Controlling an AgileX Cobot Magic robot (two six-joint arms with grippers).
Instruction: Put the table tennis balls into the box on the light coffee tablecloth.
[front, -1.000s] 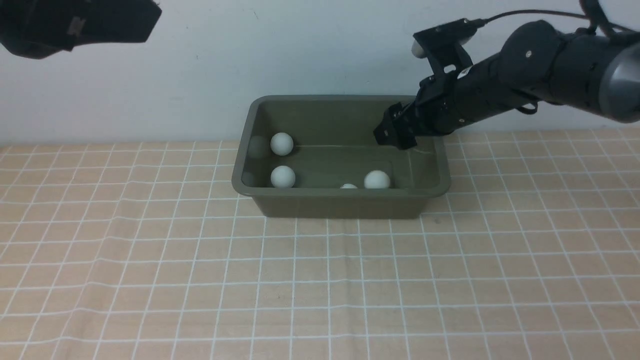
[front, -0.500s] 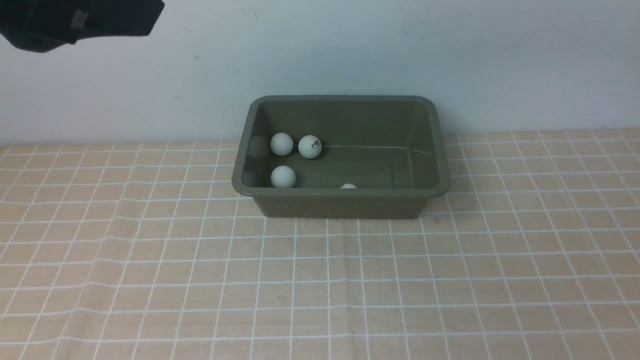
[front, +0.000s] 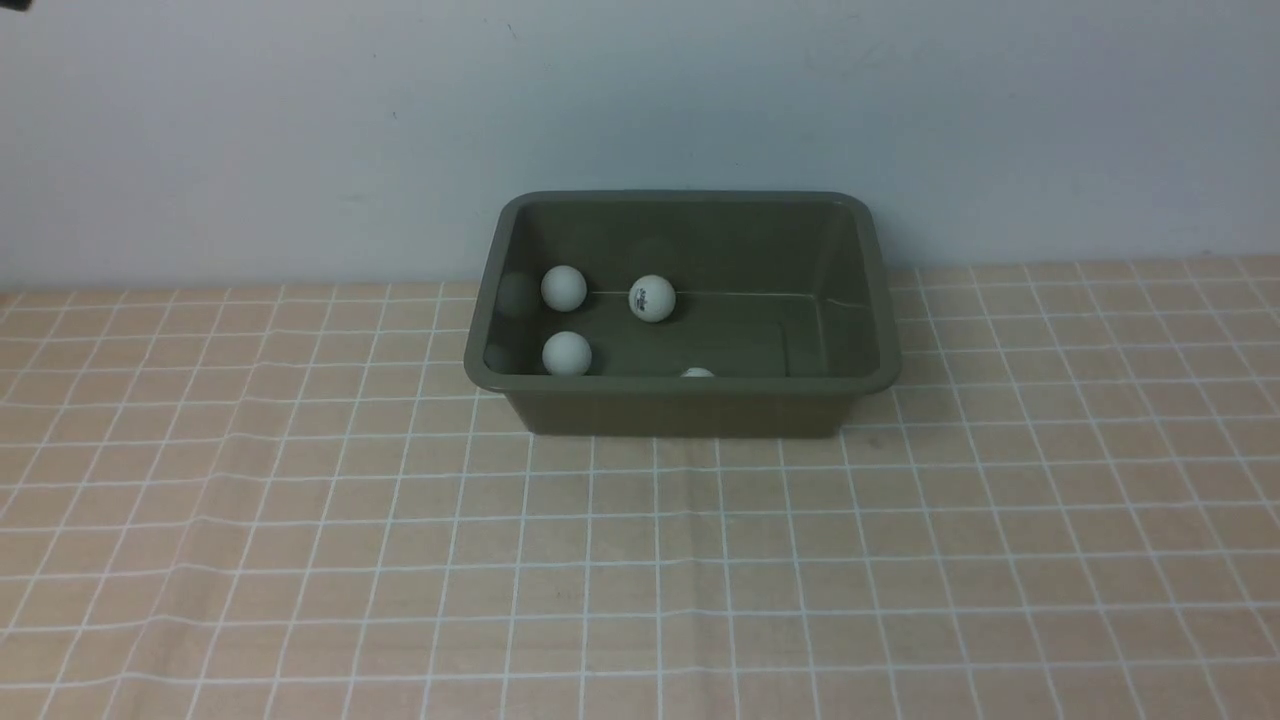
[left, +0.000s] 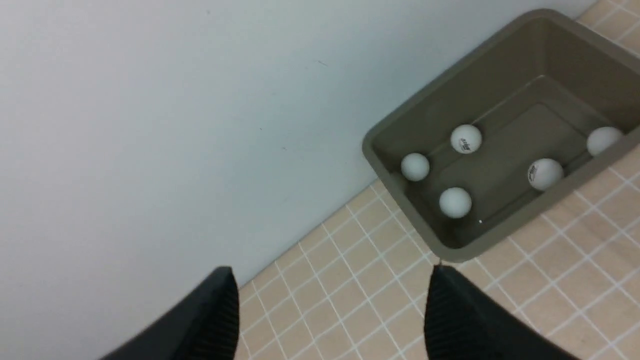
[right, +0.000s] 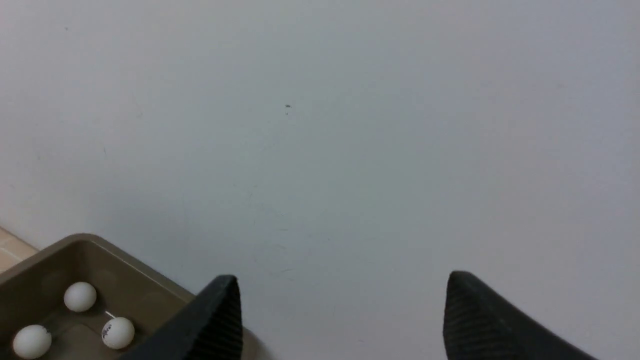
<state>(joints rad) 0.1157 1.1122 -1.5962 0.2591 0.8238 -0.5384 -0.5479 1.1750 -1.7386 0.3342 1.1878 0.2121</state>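
Olive plastic box (front: 680, 385) sits at 12 o'clock on the light coffee tablecloth (front: 640, 560). The left wrist view counts five table tennis balls (left: 466, 138) inside, most toward the box's 9 o'clock end. None seen loose on the cloth. Left gripper (left: 330, 305) and right gripper (right: 340, 310): jaws spread wide, nothing held. Judgement: loading looks done; next move calls only for parking the arms clear.

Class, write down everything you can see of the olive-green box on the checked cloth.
The box is an olive-green rectangular tub, seemingly smooth plastic, with rounded corners, a flared rim and walls sloping inward to a flat floor. It stands upright and open on the light coffee tablecloth, near the pale wall. Five white table tennis balls lie on its floor; the left wrist view shows all. Nothing else touches it.
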